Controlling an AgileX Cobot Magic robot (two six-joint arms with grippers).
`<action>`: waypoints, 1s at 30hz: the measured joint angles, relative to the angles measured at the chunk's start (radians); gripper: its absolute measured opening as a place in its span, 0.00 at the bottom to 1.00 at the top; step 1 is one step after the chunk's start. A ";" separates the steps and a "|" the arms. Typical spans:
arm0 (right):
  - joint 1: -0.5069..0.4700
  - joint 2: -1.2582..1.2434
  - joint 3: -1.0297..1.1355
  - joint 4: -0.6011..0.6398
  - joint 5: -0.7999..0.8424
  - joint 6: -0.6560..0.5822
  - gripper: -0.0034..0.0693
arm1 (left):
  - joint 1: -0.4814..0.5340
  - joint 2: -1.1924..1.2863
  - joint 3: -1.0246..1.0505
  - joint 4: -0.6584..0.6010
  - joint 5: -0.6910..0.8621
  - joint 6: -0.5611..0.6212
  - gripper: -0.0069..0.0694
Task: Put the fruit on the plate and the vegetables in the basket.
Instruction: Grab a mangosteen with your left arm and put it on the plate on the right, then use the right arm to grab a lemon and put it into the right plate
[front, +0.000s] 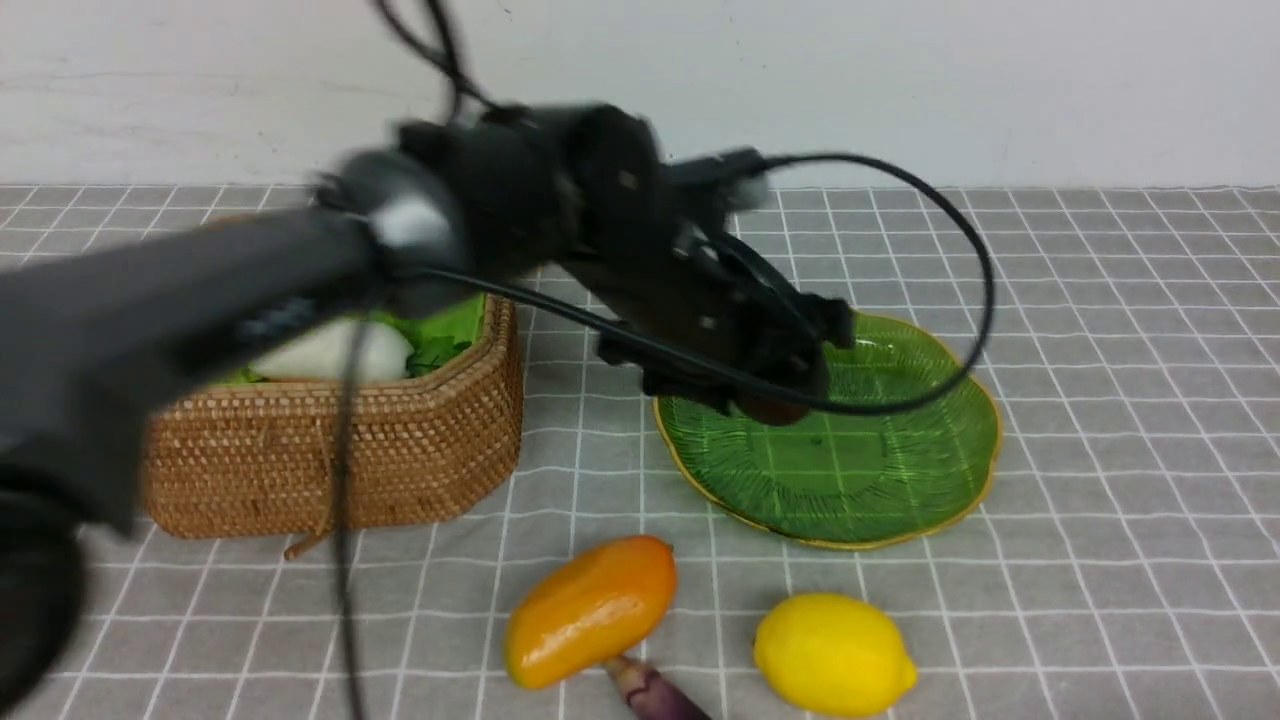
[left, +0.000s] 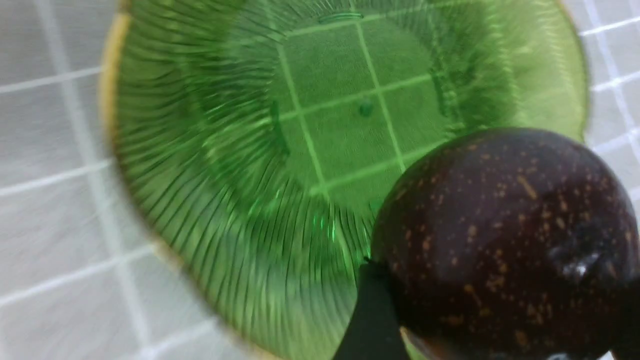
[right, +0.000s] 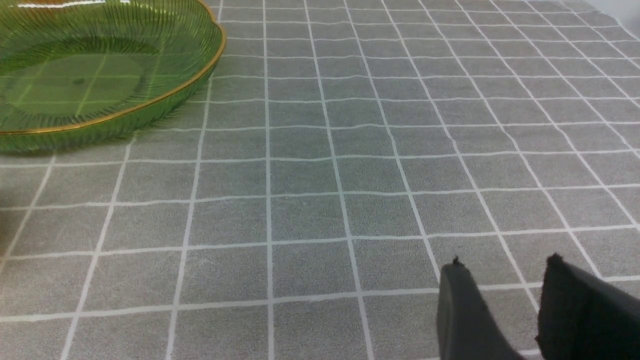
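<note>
Pincer on left (left: 500, 325) is pinching maroon ball (left: 500, 225) over plate (left: 200, 200), clear only in wrist view; right pincer (right: 505, 270) is hanging spread.

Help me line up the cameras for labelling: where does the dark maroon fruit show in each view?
Front view: the maroon fruit shows just below the dark jaws, over the left half of the plate.
Left wrist view: large and close, clamped between the jaws, the plate behind it.
Right wrist view: not in it.
Shared landmark: the green plate, seen in all three.
</note>
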 joint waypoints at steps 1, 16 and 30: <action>0.000 0.000 0.000 0.000 0.000 0.000 0.38 | -0.002 0.014 -0.013 0.004 0.001 -0.010 0.78; 0.000 0.000 0.000 0.000 0.000 0.000 0.38 | 0.005 0.038 -0.211 0.131 0.314 -0.057 0.92; 0.000 0.000 0.000 0.000 0.000 0.000 0.38 | 0.005 -0.642 -0.023 0.324 0.536 -0.073 0.09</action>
